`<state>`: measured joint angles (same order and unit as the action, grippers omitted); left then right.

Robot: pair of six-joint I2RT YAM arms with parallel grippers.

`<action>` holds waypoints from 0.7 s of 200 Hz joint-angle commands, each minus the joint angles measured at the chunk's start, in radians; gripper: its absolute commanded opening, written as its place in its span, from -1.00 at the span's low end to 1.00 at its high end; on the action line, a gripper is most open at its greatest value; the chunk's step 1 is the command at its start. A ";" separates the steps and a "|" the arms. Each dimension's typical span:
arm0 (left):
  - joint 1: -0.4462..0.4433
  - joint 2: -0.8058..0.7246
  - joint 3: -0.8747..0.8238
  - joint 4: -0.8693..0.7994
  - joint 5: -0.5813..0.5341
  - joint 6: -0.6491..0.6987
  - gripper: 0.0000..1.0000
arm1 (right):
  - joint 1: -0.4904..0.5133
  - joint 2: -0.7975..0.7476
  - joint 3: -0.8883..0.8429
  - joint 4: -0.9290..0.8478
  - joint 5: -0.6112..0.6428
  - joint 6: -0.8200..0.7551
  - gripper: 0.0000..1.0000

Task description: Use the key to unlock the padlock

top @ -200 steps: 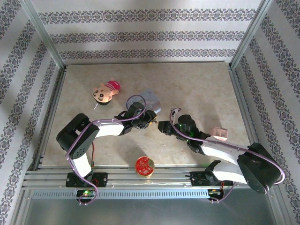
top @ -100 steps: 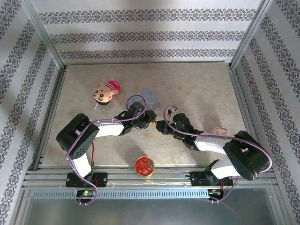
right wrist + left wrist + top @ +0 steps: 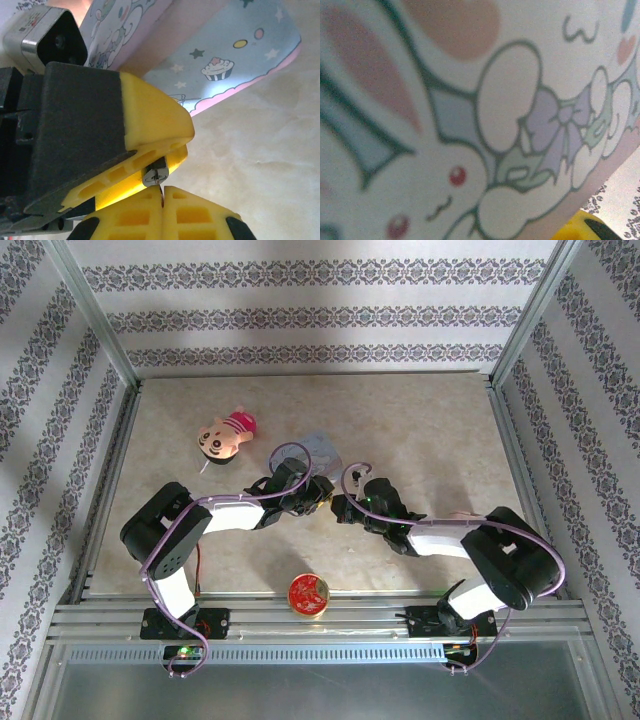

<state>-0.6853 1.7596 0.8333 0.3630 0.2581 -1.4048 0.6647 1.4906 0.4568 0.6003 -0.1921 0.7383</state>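
Note:
The padlock (image 3: 156, 176) is a tiny silvery lock with its keyhole end facing the right wrist camera. My left gripper (image 3: 167, 162) is shut on it between yellow fingers (image 3: 150, 125). My right gripper (image 3: 162, 191) is shut just below it. A thin sliver of the key (image 3: 160, 186) is pinched at its tips and touches the keyhole. In the top view the left gripper (image 3: 320, 496) and right gripper (image 3: 338, 508) meet tip to tip at the table's middle. One left fingertip (image 3: 572, 229) shows at the bottom of the left wrist view.
A pale blue cartoon tin (image 3: 320, 448) lies just behind both grippers, very close to the left wrist camera (image 3: 470, 125). A doll toy (image 3: 225, 435) lies at back left. A round red disc (image 3: 309, 594) sits by the front rail. Patterned walls enclose the table.
The right arm has stretched left until its gripper reached the left gripper's tips, and its jaws have closed. The left arm has stayed still.

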 commanded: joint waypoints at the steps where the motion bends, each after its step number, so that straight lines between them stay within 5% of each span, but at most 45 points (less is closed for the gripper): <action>1: -0.016 0.047 -0.048 -0.139 0.148 -0.112 -0.65 | -0.002 0.025 0.025 0.076 -0.025 0.017 -1.00; 44: -0.029 0.053 -0.019 -0.158 0.173 -0.089 -0.62 | -0.027 0.062 0.021 0.197 -0.053 0.068 -1.00; 105: -0.022 0.032 -0.043 -0.070 0.176 -0.070 0.25 | -0.027 0.074 0.028 0.213 -0.056 0.073 -1.00; 140: -0.020 -0.008 -0.077 -0.049 0.132 -0.031 0.43 | -0.029 0.078 0.028 0.211 -0.049 0.083 -1.00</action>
<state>-0.6849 1.7535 0.8124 0.3977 0.2993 -1.4059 0.6369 1.5608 0.4580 0.7094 -0.2489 0.8097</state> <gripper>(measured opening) 0.701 0.043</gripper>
